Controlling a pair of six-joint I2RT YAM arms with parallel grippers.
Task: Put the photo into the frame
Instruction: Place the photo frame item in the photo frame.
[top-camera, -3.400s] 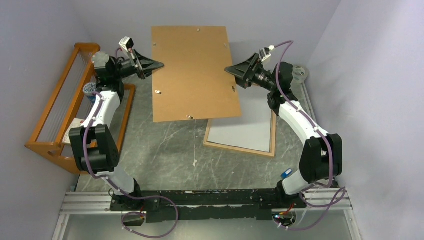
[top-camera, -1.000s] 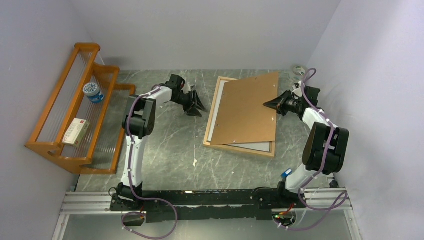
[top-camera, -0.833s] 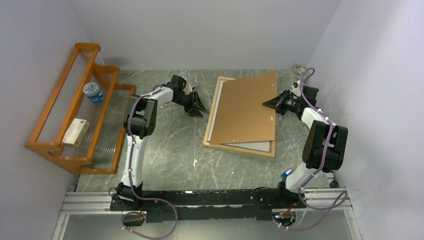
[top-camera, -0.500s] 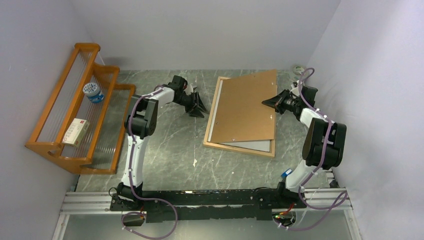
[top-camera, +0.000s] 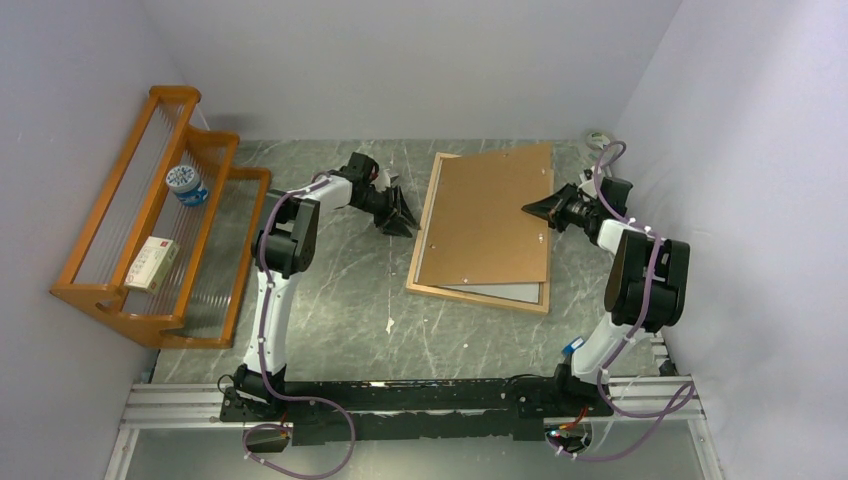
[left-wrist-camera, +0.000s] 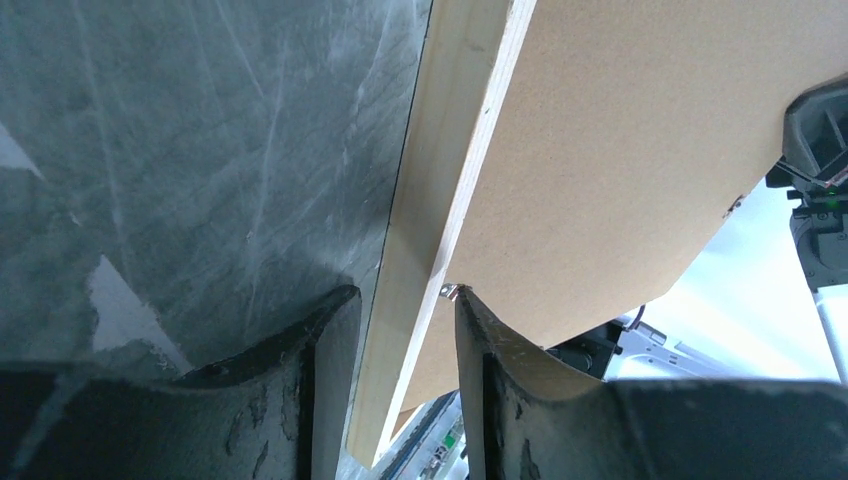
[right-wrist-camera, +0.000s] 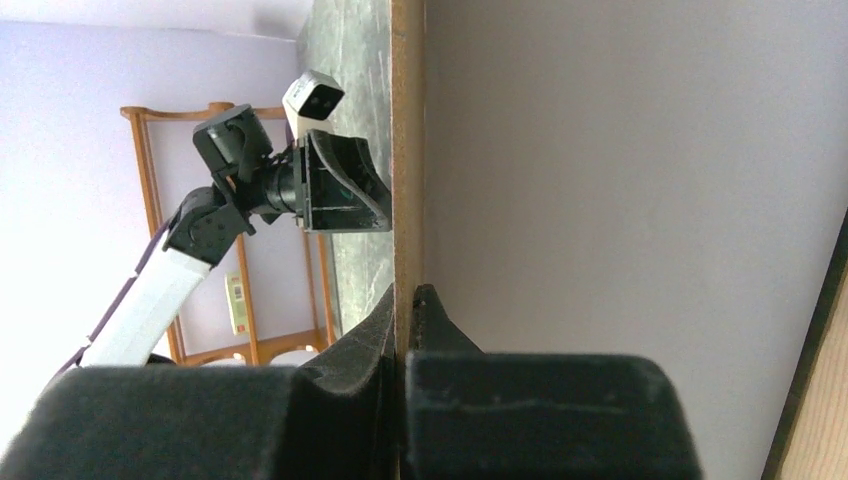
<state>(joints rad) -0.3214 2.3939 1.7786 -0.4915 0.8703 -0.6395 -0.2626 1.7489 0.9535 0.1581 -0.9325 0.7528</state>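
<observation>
- Top external view: at far left a rack (top-camera: 172, 94) is kept well apart from the work.
- The left gripper (top-camera: 403, 214) is set low against the frame (top-camera: 478, 298), which lies flat on the table (top-camera: 340, 290). The jaws are apart, with the frame's left rail seen between them in the left wrist view. This is judged a steadying or guiding post rather than a grip.
- The board (top-camera: 490, 220) is laid over the frame, slightly askew, with its far right corner past the rail. It seems to be on its way to being seated as a backing.
- The right gripper (top-camera: 528, 209) is clamped on the board's right edge, jaws together on the thin panel, so that edge can be steered.
- A pale sheet (top-camera: 505, 291) is seen in the frame below the board. No printed side is shown, so whether it is the photo cannot be told.
- Whether the left fingers (left-wrist-camera: 330, 340) touch the rail is hidden.
- A small metal tab (left-wrist-camera: 450, 291) by the board's edge is too small to identify.
</observation>
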